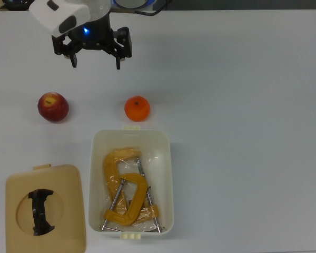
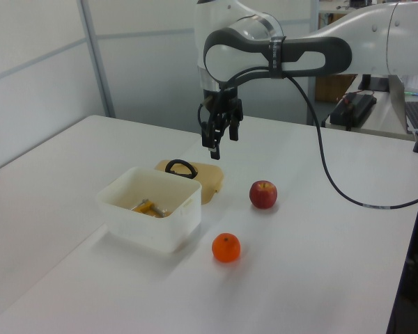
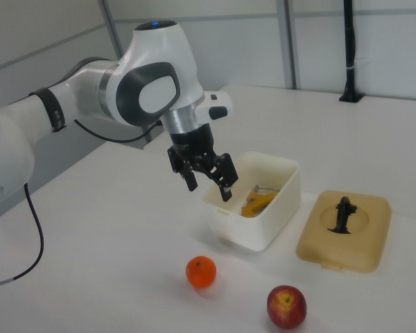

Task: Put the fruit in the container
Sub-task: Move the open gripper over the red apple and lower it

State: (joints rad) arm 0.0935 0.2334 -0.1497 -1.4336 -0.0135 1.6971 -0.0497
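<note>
Hovering with fingers spread and empty, gripper (image 1: 96, 59) well above the table (image 1: 242, 79). Lying nearest, toward the top view's lower right: the orange (image 1: 137, 108), just beside the cream tub (image 1: 166, 174) short end. Sitting farther off, toward the top view's lower left: the red apple (image 1: 53, 107). Already filling the tub: yellow clamps (image 1: 126, 195).

1. All three views are bright and evenly lit; the white bench (image 1: 242, 79) looks slightly bluish in the top view.
2. Shadows are soft: a faint one lies beside the orange (image 2: 226, 248) and the apple (image 2: 262, 194) in the left view.
3. A small blue light glows on the gripper (image 1: 96, 62).
4. A weak glare sits on the apple's top in the right view.
</note>
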